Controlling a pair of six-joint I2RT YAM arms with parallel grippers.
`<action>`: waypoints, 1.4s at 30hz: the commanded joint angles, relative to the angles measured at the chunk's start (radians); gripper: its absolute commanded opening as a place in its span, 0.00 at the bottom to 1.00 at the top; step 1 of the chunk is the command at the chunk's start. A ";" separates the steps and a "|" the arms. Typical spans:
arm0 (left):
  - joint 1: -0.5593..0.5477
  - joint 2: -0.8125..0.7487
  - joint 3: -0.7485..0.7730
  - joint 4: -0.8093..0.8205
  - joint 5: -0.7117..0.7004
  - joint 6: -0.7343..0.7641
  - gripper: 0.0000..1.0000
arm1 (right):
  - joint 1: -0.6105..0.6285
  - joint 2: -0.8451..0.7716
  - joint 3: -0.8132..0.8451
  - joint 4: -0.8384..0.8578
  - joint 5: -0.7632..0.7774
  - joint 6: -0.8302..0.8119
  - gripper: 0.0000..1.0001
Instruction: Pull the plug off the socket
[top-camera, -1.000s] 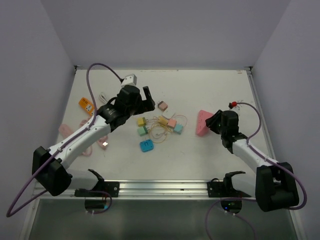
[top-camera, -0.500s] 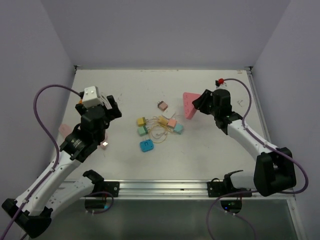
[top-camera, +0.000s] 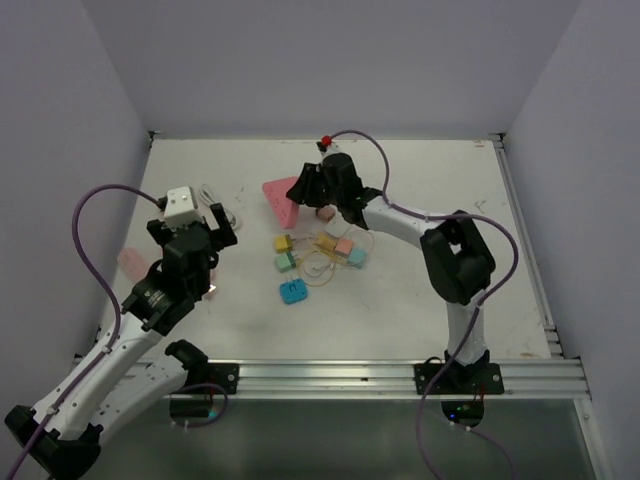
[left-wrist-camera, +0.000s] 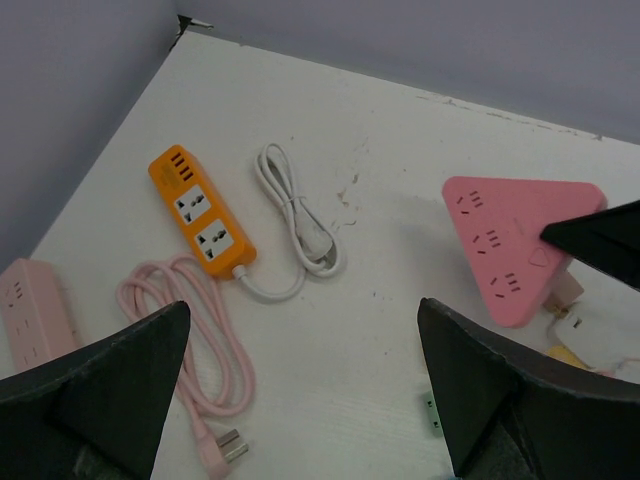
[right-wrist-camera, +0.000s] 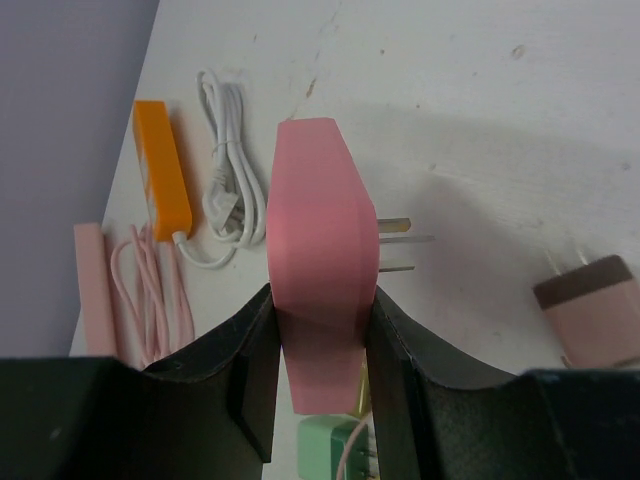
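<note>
Item: pink triangular socket (right-wrist-camera: 318, 240), held at left-centre of the table (top-camera: 420, 320), just behind the small plugs (top-camera: 315, 255). Judging by its shadow, it hangs clear of the surface.

Grip: right gripper (right-wrist-camera: 320, 300) is clamped on the socket's two flat faces at one corner. Bare pins (right-wrist-camera: 405, 240) project from its flat back face. No separate plug is seen seated in its face in the left wrist view, and the far side is hidden.

Left gripper (left-wrist-camera: 305, 330) is spread wide and holds nothing. It faces the socket but stands well apart. Orange strip (left-wrist-camera: 203, 212), white cord (left-wrist-camera: 295, 215) and pink cord (left-wrist-camera: 190, 320) lie below it.

Assessment: extraction already done; the socket is being carried off to be set down. The next move calls for the right gripper to set the socket down and let go. The left gripper stays clear meanwhile.
</note>
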 joint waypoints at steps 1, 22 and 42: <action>0.004 0.009 -0.003 0.057 0.014 0.016 1.00 | 0.042 0.115 0.167 0.068 -0.030 0.032 0.00; 0.005 -0.041 0.006 0.008 -0.076 -0.035 1.00 | 0.117 0.713 0.817 0.000 -0.151 0.155 0.24; 0.005 -0.026 -0.005 0.017 -0.069 -0.027 1.00 | 0.018 0.370 0.619 -0.250 0.064 -0.056 0.99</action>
